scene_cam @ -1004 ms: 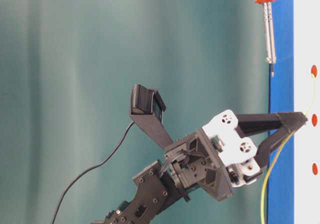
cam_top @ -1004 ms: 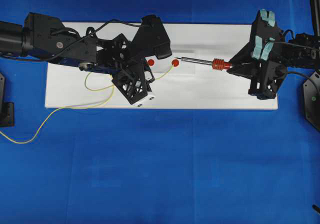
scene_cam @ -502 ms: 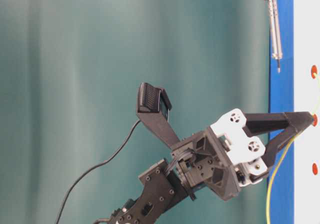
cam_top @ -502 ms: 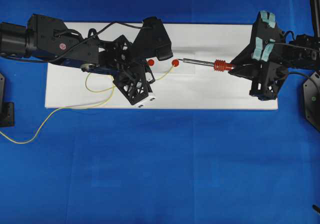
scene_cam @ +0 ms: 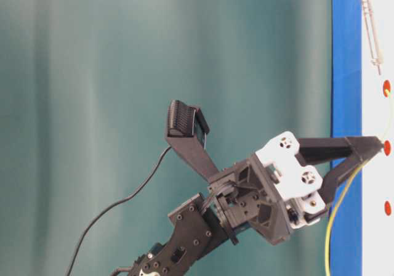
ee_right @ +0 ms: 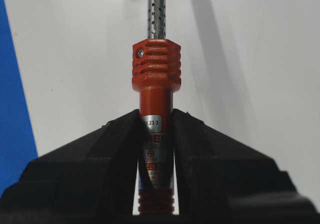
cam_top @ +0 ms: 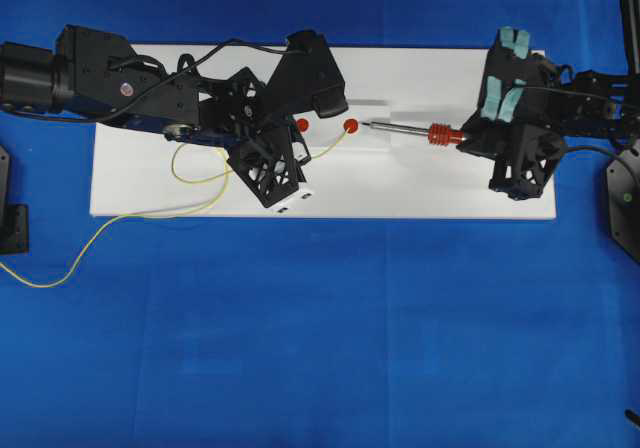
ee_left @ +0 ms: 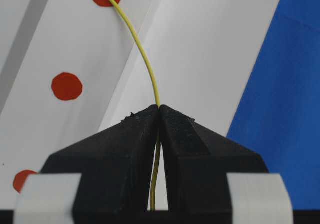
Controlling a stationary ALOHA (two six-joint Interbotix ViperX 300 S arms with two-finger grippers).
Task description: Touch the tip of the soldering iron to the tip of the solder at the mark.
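— What covers the table [cam_top: 320, 348]?
— A blue cloth, with a white board [cam_top: 420, 183] lying flat on it.
— Anything on the board?
— Red dots [cam_top: 351, 125], and a yellow wire [cam_top: 120, 218] trailing off onto the cloth.

Soldering iron [ee_right: 156, 74] tip cut off by top edge in right wrist view; contact with solder [ee_left: 145, 64] unclear.

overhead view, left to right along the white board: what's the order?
left tool pinching the solder → left red dot → right red dot, where the solder's tip lies → soldering iron, tip toward that dot → right tool gripping the iron's handle.
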